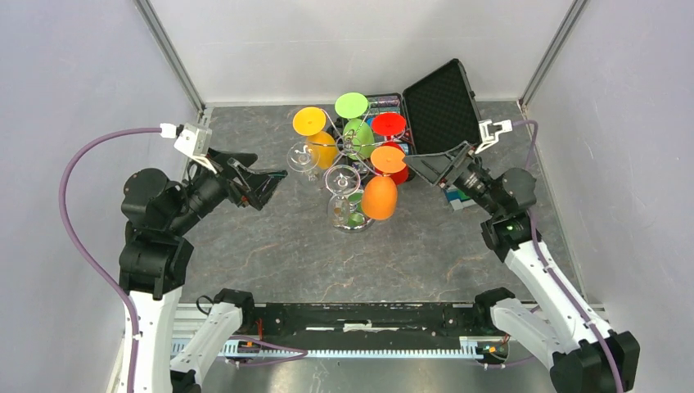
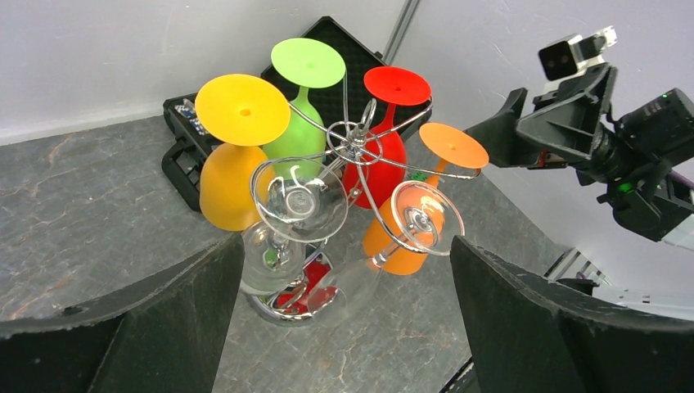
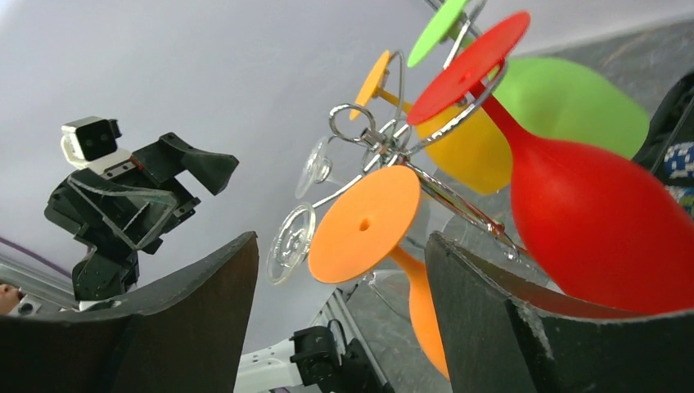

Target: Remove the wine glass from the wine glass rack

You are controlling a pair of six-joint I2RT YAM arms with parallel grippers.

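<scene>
The wine glass rack [image 1: 358,147] stands mid-table on its mirrored base [image 2: 282,311]. Several wine glasses hang from it bowl-down: yellow [image 1: 321,147], green [image 1: 358,131], red [image 1: 391,135], orange [image 1: 380,196] and two clear ones [image 1: 303,160] [image 1: 342,192]. My left gripper [image 1: 270,187] is open left of the rack, apart from it, and faces the clear glasses [image 2: 299,205]. To the rack's right my right gripper [image 1: 419,166] is open, with the orange glass's foot [image 3: 364,223] just ahead of its fingertips [image 3: 245,246]. Nothing is held.
An open black case [image 1: 438,106] with foam lining lies behind the rack at the back right, close behind my right gripper. Grey enclosure walls [image 1: 82,74] stand to the left, right and rear. The arm bases' rail [image 1: 352,315] runs along the near edge.
</scene>
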